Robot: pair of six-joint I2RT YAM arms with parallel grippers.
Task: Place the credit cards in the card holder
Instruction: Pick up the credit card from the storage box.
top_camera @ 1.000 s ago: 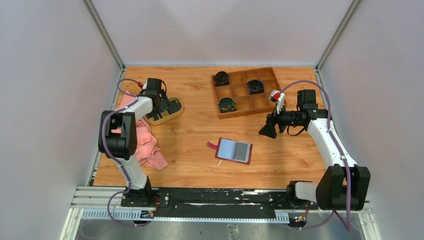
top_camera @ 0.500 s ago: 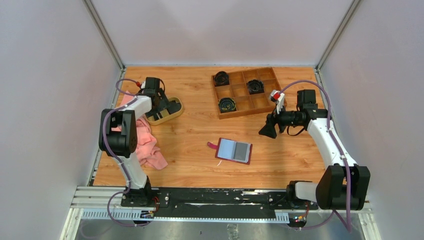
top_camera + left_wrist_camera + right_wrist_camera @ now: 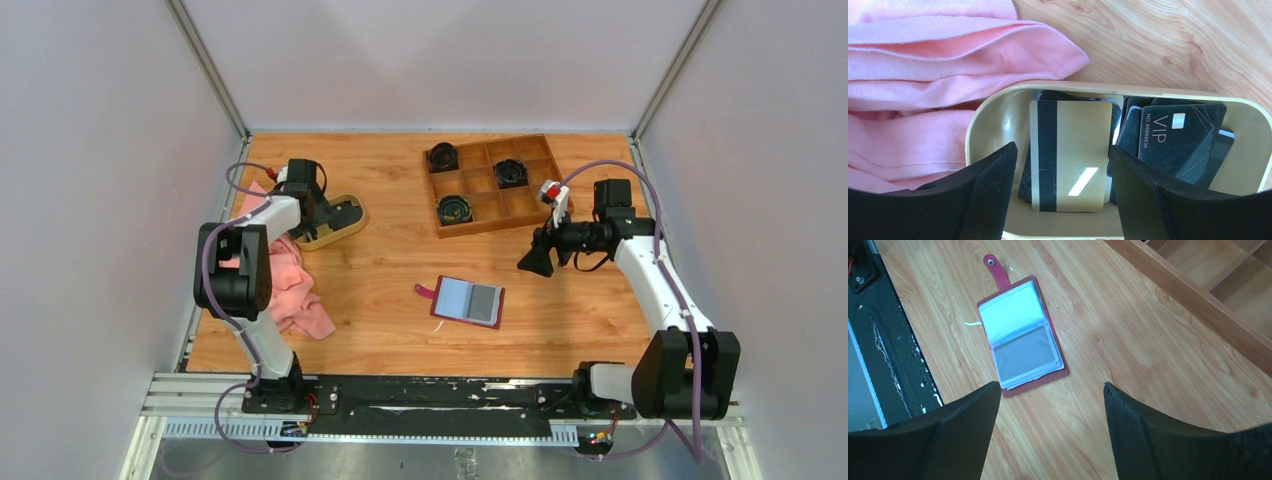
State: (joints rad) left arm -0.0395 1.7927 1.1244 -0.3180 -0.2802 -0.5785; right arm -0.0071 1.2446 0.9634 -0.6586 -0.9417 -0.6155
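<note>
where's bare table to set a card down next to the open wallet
Bare wood lies between the tan dish and the card holder, between the card holder and the wooden box, and from the card holder to the near rail. The left edge is crowded: pink cloth, dish, left end effector.

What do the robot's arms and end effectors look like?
The left arm and right arm have white links, black joints and a looping purple cable, with a red-and-white part near the wrist. The left end effector and right end effector each have two wide black fingers.
</note>
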